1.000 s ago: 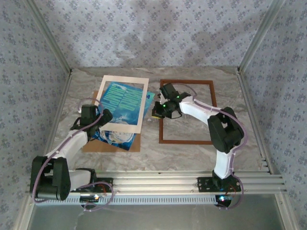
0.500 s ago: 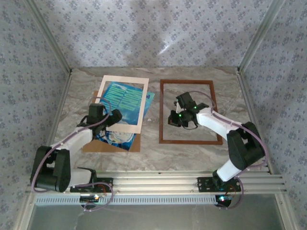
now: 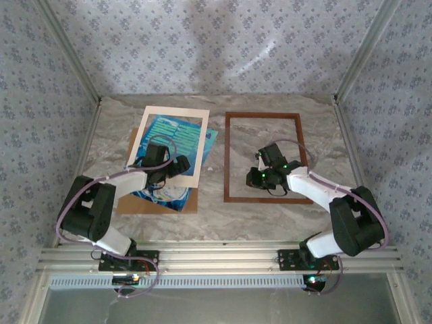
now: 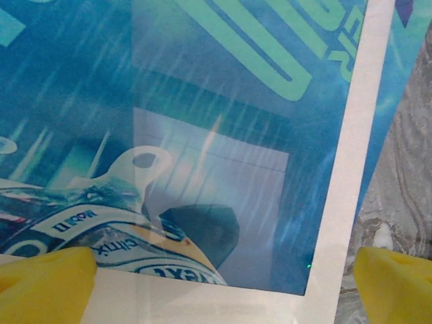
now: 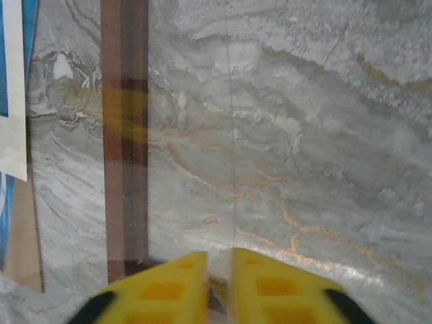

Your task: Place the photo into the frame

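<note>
Over photo (image 3: 169, 138) | left hand (image 4: 221, 277) spread, advanced onto mat (image 3: 201, 148) | right hand (image 5: 219, 270) withdrawn inside frame (image 3: 228, 155), grip unclear

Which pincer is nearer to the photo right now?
Left. The left pincer hangs directly over the photo, its fingers straddling a corner of the cream mat. The right pincer is off to the photo's right, within the outline of the frame.

This is looking like a robotics lab cell: robot arms (image 3: 317, 196) are sitting on an aluminium rail (image 3: 223, 255) along the bottom, patterned walls (image 3: 216, 47) enclosing a marbled tabletop (image 3: 216, 210).
</note>
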Controlling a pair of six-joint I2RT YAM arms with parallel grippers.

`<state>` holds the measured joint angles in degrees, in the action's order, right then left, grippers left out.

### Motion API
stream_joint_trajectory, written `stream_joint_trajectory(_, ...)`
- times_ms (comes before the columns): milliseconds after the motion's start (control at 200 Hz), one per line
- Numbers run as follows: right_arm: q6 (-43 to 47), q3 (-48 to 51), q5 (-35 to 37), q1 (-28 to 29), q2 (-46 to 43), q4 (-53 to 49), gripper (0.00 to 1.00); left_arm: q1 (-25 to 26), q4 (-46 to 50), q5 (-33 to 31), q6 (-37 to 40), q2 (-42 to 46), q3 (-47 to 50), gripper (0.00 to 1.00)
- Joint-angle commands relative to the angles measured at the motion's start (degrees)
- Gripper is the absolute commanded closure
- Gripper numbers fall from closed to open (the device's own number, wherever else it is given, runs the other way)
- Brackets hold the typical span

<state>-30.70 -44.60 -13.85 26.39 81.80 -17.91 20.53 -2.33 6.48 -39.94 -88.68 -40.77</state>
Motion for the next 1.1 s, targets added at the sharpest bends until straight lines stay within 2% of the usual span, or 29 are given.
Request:
stream_joint_trajectory(0, 4.65, 0.93, -0.53, -1.94, 2.67, 3.99, 0.75, 0.03, 2.6, 0.29, 1.98, -2.38, -2.43, 0.01)
stream_joint_trajectory(115, 5.7, 0.01, -4.41, -3.57, 6.67, 8.24, 0.7, 0.03, 3.96, 0.4, 2.93, -4.31, -3.47, 0.02)
stream_joint_trajectory(390, 11.38, -8.04, -2.66, -6.29, 15.06, 7.51, 0.49, -0.14, 6.44, 0.13, 4.79, -5.47, -3.74, 0.01)
stream_joint_trajectory(460, 12.5, -10.29, -3.02, -6.62, 17.75, 7.68, 0.47, -0.14, 6.96, -0.06, 5.12, -5.45, -3.65, 0.02)
stream_joint_trajectory(700, 11.39, -14.22, -8.09, -6.1, 24.13, 11.57, 0.47, -0.3, 8.04, -0.66, 5.41, -5.53, -4.04, 0.02)
stream_joint_trajectory(1099, 8.7, -10.73, -15.83, -5.93, 21.47, 15.76, 0.55, -0.32, 8.39, -1.03, 4.71, -6.09, -4.29, 0.01)
